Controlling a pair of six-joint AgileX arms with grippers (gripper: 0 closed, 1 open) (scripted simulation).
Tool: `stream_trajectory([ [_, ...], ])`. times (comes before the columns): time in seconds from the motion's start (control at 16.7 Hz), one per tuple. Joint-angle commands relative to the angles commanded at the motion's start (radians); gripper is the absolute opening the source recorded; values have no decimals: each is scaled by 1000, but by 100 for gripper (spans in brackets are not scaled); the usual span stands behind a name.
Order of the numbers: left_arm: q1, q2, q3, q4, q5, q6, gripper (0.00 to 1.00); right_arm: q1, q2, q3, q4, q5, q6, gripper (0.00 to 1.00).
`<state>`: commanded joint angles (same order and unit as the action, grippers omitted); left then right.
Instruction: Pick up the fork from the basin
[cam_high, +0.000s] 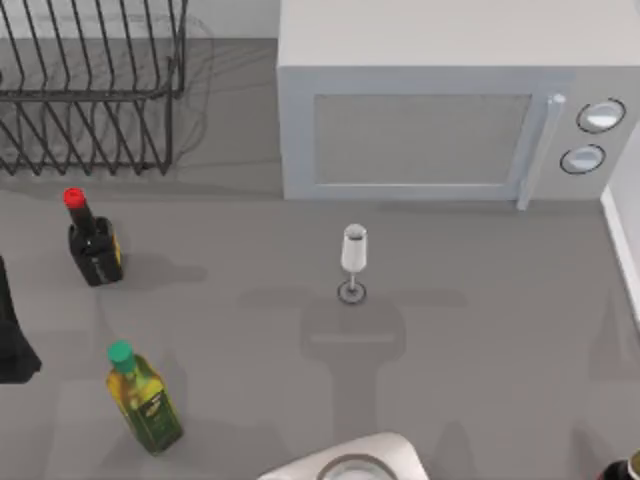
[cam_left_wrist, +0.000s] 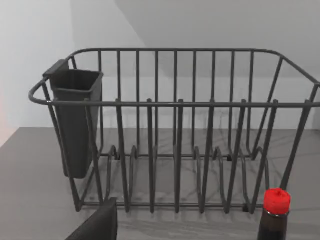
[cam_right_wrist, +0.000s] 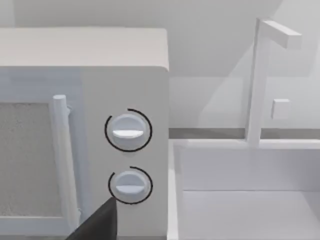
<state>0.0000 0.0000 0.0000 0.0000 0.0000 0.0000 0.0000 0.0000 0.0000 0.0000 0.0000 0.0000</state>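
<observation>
Fork and where it lies we cannot yet tell: the basin (cam_right_wrist: 240, 200) just beside the microwave (cam_high: 440, 110), on its dial side, shows a bare white floor so far as we see into it. We judge this the opening step, nothing reached for. Our left arm (cam_high: 12, 340) sits parked well apart from the microwave, past the bottles; whether our grippers are wide or narrow we cannot tell. Next, our right arm should move over the basin and find the utensil.

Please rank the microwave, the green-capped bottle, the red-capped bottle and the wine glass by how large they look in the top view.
1. Microwave, by far the largest.
2. Green-capped bottle.
3. Red-capped bottle, somewhat smaller, though camera angle may account for some of that.
4. Wine glass, the slimmest and smallest.
</observation>
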Motion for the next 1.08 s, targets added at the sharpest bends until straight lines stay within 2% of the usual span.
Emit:
stream_trajectory([
  [1.08,0,0,0,0,0,0,100,-4,30,30,-19,0,-4,100],
])
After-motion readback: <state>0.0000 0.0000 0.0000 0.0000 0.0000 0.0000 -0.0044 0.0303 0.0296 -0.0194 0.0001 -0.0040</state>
